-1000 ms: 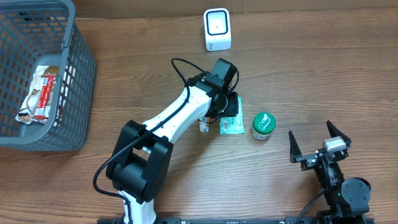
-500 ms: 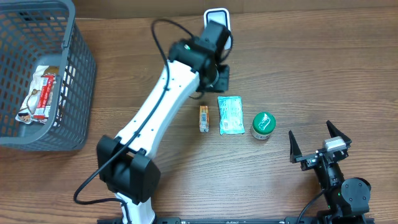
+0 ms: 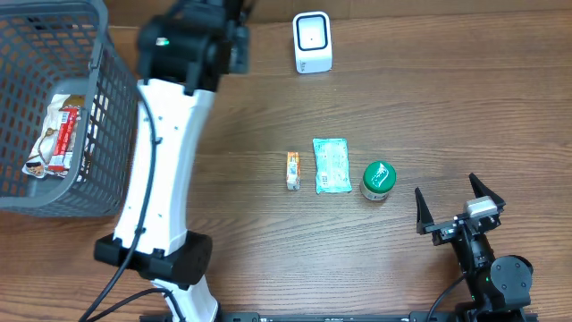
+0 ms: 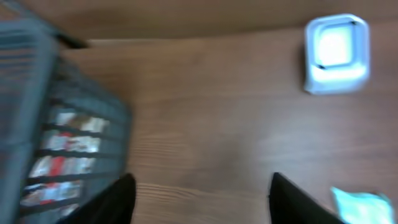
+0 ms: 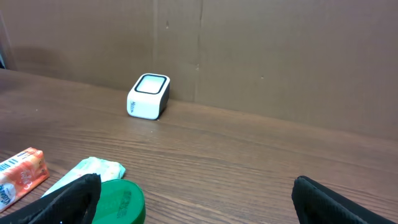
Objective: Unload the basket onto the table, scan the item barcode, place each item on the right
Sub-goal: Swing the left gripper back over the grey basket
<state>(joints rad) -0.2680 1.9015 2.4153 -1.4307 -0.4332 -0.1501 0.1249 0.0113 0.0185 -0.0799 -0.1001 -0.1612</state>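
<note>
Wooden table [image 3: 447, 107]: teal packet [image 3: 332, 165] lies mid-table between orange box [image 3: 292, 170] and green-lidded jar [image 3: 378, 179]. Scanner [image 3: 312, 42] sits at twelve o'clock, basket [image 3: 116, 116] at ten. Left gripper [image 4: 199, 199] spread, empty; right gripper [image 3: 445, 185] spread at five.

The left arm [image 3: 170, 143] now stretches toward the far-left part of the bench [image 3: 447, 107], next to the basket [image 3: 89, 116]. A second ago it hung over the middle. Its pincer [image 4: 199, 208] has left the teal packet [image 3: 331, 165], which now lies fully uncovered, and has swung past the scanner [image 3: 312, 41].
</note>
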